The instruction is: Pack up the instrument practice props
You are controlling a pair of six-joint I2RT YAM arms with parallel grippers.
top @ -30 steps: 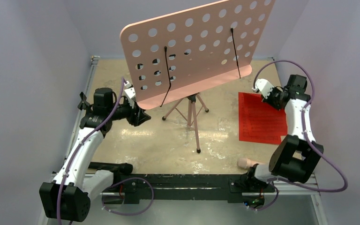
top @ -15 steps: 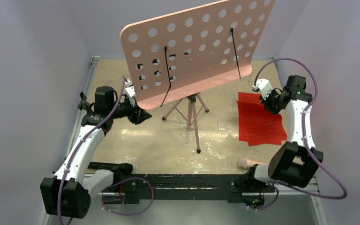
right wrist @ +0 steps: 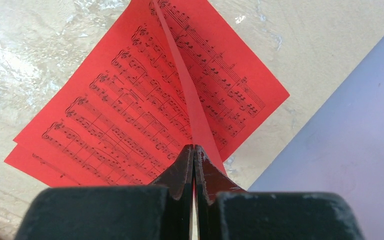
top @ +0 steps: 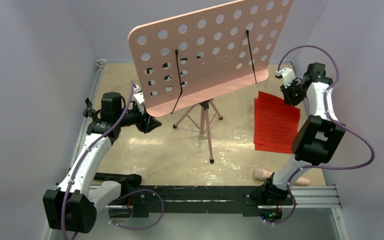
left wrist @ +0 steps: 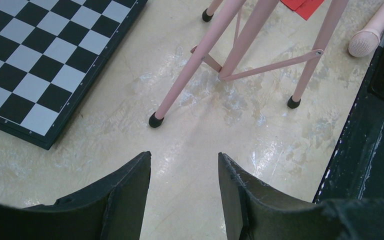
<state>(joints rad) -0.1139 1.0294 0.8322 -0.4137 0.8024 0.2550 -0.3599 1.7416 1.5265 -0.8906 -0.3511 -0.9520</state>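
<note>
R gripper (right wrist: 194, 150) pinched shut on red sheets (right wrist: 120, 115), one edge raised. L gripper (left wrist: 184, 164) approx half open, empty, near music stand (left wrist: 196, 60) legs.

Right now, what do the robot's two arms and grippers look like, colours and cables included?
The left arm and right arm have white link shells and chunky black joint housings. A purple cable loops along each. The left gripper and right gripper have matte black, wedge-shaped fingers. Both stand on a black base rail.
</note>
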